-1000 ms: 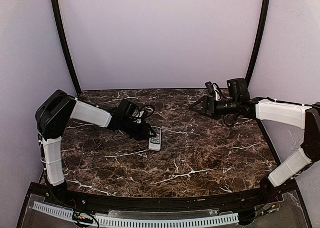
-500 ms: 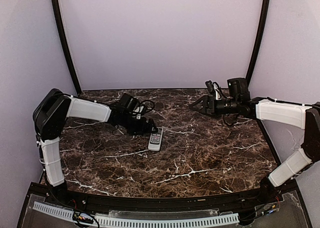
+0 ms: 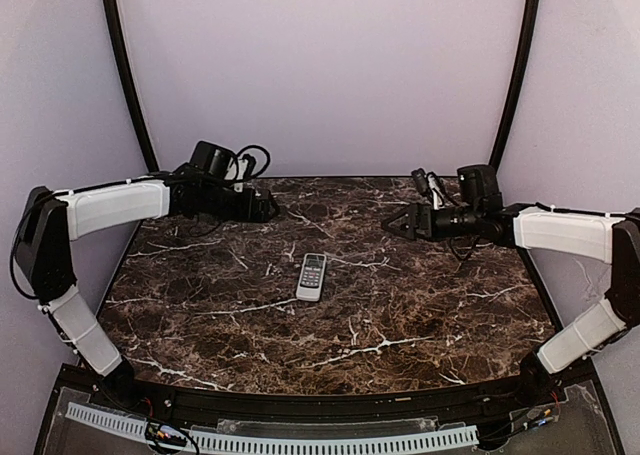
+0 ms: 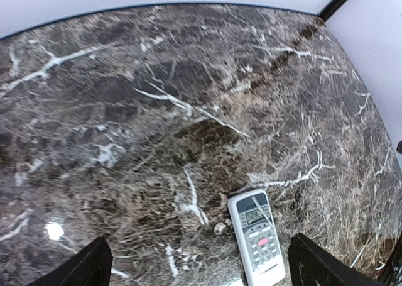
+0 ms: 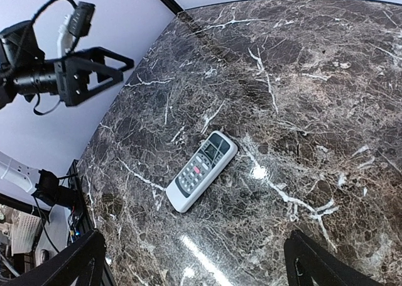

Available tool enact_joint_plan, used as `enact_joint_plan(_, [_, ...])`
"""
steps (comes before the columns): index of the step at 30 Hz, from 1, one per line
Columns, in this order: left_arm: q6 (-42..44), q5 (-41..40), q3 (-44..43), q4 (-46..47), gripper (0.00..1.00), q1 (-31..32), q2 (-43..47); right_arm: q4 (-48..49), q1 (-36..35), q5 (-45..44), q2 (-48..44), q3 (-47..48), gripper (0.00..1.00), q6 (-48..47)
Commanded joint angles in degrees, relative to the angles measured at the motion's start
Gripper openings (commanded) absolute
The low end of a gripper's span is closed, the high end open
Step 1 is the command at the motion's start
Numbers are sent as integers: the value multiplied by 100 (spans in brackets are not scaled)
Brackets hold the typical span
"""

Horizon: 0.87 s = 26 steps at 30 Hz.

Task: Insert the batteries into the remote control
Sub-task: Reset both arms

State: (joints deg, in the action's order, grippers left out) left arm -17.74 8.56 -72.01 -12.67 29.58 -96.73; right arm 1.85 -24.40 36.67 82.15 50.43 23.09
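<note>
The remote control lies face up mid-frame on the tabletop, well clear of every edge, open marble around it. Left gripper hovers upper left, right gripper upper right, both spread apart and holding nothing

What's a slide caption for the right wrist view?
Face-up remote control on the marble table, framed by the right arm's open fingers.

Setting: robot test booth, lab-type; plain lilac walls; black frame poles; dark marbled tabletop; left arm and right arm bolted at near edge; slotted cable duct.
</note>
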Motion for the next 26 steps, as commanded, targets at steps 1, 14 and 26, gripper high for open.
enact_joint_plan(1, [172,-479,574,-31,99,-304,812,410,38,-27,-231,-396,99,-244])
enact_joint_plan(14, [-477,-607,3226,1867,99,-436,1807,2171,32,-123,6,-2002,99,239])
enact_joint_plan(26, [-509,-606,3301,2125,98,-436,1871,2625,38,-25,90,-2226,98,376])
